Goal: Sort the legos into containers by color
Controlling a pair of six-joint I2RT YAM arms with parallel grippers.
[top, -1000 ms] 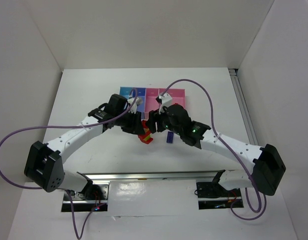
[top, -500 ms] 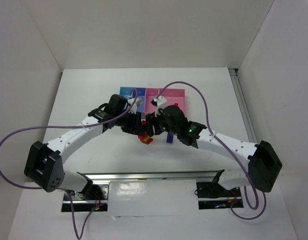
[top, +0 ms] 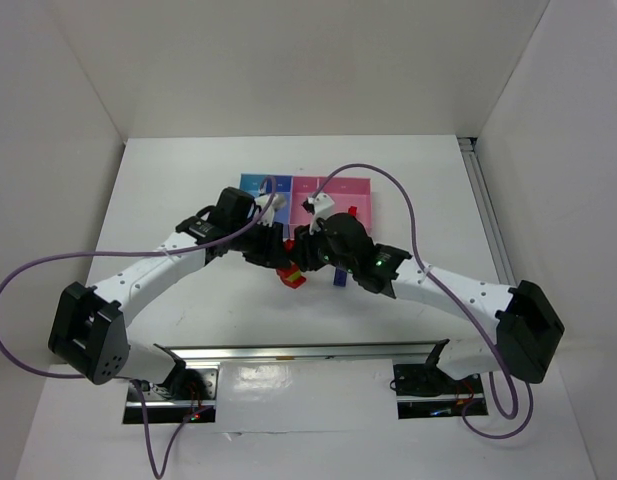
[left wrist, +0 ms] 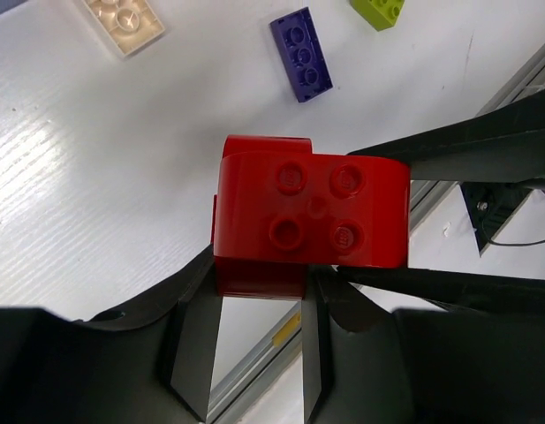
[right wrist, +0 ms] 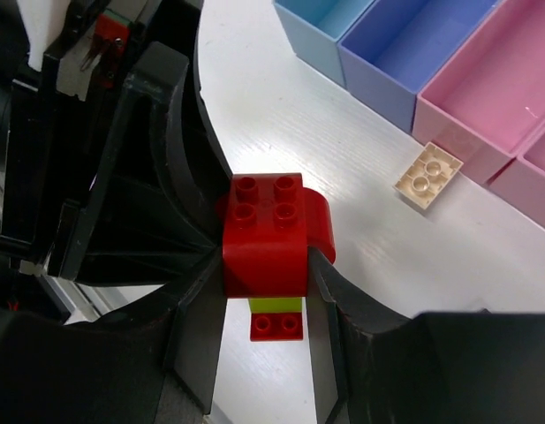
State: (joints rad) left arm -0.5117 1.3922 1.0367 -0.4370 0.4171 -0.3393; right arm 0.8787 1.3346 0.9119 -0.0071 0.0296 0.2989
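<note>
Top view: both arms meet at 6 o'clock of the joined blue and pink plastic bins (top: 306, 187). A loose red brick (top: 291, 276) and a dark purple brick (top: 340, 276) lie on the white surface (top: 188, 180) below.

Left wrist: the left fingers (left wrist: 197, 344) pinch a red four-stud plastic brick (left wrist: 312, 212).

Right wrist: the right fingers (right wrist: 200, 331) pinch it too, with the left fingers crowding 9 o'clock.

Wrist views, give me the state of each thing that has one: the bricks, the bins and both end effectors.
Left end effector: shut on red brick.
Right end effector: shut on red brick.
Red brick: gripped by both end effectors.
Tan brick: flat on table, outside bins.
Dark purple brick: loose on table.
Yellow-green brick: loose on table.
Bins: open-topped; no brick seen in the parts shown.
</note>
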